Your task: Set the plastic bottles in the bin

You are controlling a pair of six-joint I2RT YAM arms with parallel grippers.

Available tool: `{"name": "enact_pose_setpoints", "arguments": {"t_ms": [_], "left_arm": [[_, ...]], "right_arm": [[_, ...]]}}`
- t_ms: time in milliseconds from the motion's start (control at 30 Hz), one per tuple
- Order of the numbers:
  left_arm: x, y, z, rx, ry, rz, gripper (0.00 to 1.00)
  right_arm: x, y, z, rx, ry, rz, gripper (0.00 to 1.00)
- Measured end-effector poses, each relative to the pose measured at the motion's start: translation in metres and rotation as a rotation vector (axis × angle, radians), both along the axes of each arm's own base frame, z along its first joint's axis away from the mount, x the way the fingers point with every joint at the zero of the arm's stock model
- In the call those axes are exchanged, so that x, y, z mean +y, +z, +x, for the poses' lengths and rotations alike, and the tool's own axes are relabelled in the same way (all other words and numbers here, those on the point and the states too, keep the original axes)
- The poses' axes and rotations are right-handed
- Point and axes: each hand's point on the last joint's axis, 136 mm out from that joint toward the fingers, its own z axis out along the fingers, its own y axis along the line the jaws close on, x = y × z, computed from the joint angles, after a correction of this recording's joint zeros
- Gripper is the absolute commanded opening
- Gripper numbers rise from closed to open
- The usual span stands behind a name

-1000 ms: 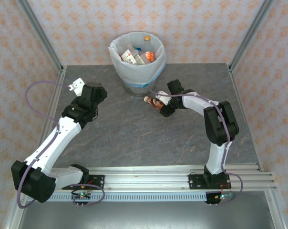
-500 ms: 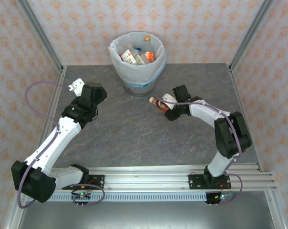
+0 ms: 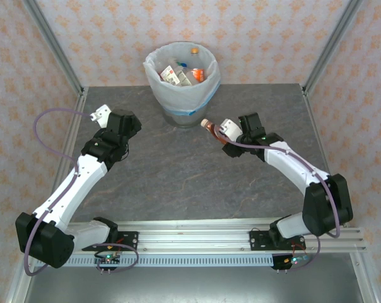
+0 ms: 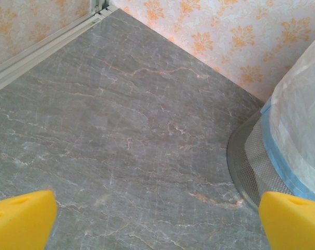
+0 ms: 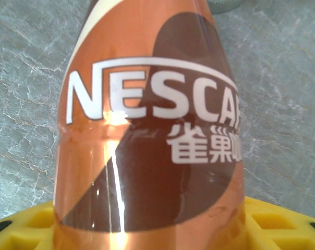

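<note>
**Top view.** Your right gripper point(image 3: 222, 134) is closed on a brown-and-orange bottle point(image 3: 212, 129), with the cap end pointing up-left toward the bin point(image 3: 178, 104). The bottle is just beside the bin's near right wall, outside it. You cannot tell whether it touches the wall. Several other bottles point(image 3: 181, 73) lie inside the bin's white bag point(image 3: 154, 79), among them one with an orange cap at the far rim. Your left gripper point(image 3: 100, 114) hangs over the far left part of the table point(image 3: 165, 177), well apart from the bin.

**Right wrist view.** The yellow pads point(image 5: 275, 221) clamp the bottle's lower body, fairly narrow. The label, in white lettering, faces the camera, with grey table behind.

**Left wrist view.** The yellow fingertips point(image 4: 22, 219) stand wide apart at the two lower corners with nothing between them. Bare table lies below, and the bin's mesh wall and blue band are at the right edge.
</note>
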Motion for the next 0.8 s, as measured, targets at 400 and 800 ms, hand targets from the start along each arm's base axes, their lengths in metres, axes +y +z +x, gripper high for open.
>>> {"name": "enact_pose_setpoints", "arguments": {"t_ms": [400, 800], "left_arm": [[-0.005, -0.002, 0.002, 0.004, -0.025, -0.026, 1.0], [-0.027, 0.0, 0.013, -0.029, -0.142, -0.092, 1.0]], "right_arm": [[0.004, 0.062, -0.011, -0.108, -0.037, 0.155, 0.0], [0.027, 0.163, 0.022, -0.205, -0.122, 0.422, 0.0]]}}
